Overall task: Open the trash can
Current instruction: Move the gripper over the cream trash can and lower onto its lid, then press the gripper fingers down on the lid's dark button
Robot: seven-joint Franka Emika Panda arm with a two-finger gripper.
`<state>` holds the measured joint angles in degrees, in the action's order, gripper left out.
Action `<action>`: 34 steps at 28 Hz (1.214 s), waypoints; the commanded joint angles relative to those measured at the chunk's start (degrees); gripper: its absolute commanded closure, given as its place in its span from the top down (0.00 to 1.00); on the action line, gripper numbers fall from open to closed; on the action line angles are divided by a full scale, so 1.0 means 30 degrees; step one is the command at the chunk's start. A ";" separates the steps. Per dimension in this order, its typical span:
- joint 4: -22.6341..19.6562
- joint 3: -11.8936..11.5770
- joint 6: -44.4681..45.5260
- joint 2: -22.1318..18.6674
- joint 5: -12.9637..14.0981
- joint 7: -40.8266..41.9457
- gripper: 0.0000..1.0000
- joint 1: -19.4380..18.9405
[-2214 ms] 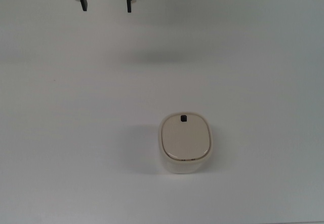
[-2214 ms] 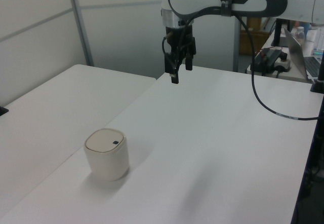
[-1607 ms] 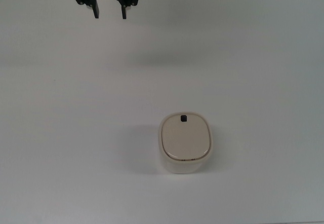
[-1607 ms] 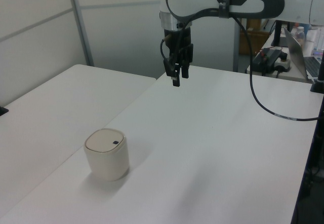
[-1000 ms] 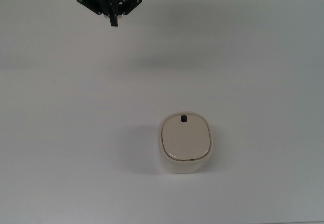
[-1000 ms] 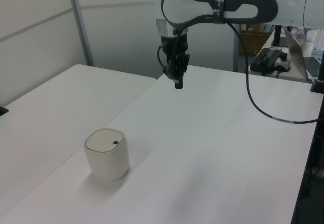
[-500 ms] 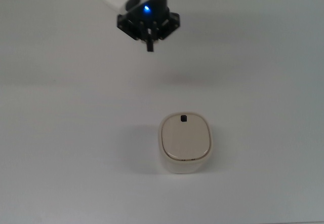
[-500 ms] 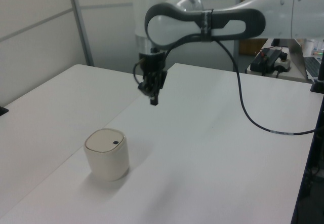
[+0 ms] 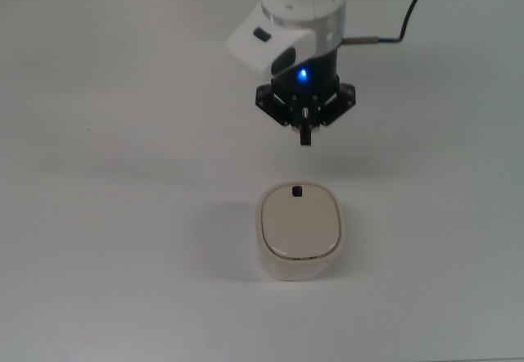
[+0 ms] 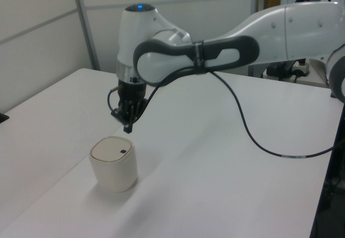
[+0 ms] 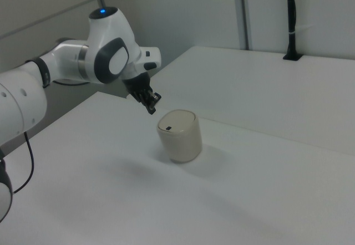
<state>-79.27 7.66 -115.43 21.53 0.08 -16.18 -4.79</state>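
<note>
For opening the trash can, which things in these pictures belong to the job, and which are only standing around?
Belong to the job:
- trash can, lid shut
- black button on the lid's edge
- gripper, fingers together, above and apart from the can

Only standing around:
- white table
- black cable trailing from the arm
- black post at the table's far edge

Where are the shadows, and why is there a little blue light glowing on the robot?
In the top view, the trash can casts a soft grey shadow to the top view's left, and a blue light glows just above the gripper. In the left view the blue light sits atop the arm. In the right view a faint shadow spreads around the can's base. Why it glows, the pictures don't show.
</note>
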 commanded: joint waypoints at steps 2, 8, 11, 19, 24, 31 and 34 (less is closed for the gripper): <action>0.0818 -0.0091 -0.2096 0.1582 -0.0290 -0.0496 0.00 -0.0425; 0.0818 -0.0121 -0.3358 0.2432 -0.0905 -0.0876 0.00 -0.0455; 0.0818 -0.0121 -0.4149 0.2930 -0.1665 -0.1548 0.00 -0.0484; 0.0818 -0.0091 -0.4180 0.3107 -0.2371 -0.1961 0.00 -0.0484; 0.0730 -0.0150 -0.4180 0.3136 -0.2400 -0.1961 0.00 -0.0484; 0.0642 -0.0150 -0.3975 0.3136 -0.2839 -0.1931 0.00 -0.0513; 0.0612 -0.0150 -0.3537 0.3136 -0.2985 -0.1931 0.00 -0.0542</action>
<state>-78.36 7.65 -127.61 30.29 -7.09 -20.53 -5.63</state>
